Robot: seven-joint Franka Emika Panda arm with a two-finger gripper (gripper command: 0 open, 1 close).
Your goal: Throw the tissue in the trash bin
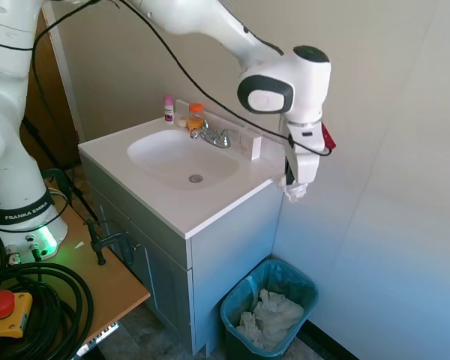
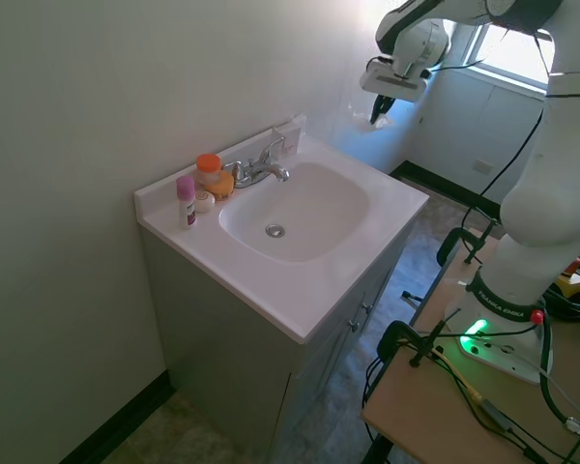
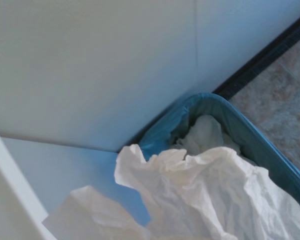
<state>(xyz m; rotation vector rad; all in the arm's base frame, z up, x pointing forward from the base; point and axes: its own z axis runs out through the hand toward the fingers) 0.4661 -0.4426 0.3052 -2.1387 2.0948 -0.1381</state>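
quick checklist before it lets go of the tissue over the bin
1. Tissue held in the pincer: ok, it hangs at the fingertips.
2. Pincer past the vanity edge: ok, it is off the countertop's side.
3. Pincer directly over the trash bin: cannot tell; the wrist view shows the bin below but off to one side.
4. Bin mouth open: ok, no lid.
5. Room in the bin: ok, the white paper heap sits below the rim.

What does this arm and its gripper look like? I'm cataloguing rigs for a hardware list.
A glossy white arm with rounded joints, one capped in dark grey with a grey ring. Its base collar carries a black band lettered FRANKA EMIKA above a green light. A black cable runs along it to the white gripper, which has a red part beside it.
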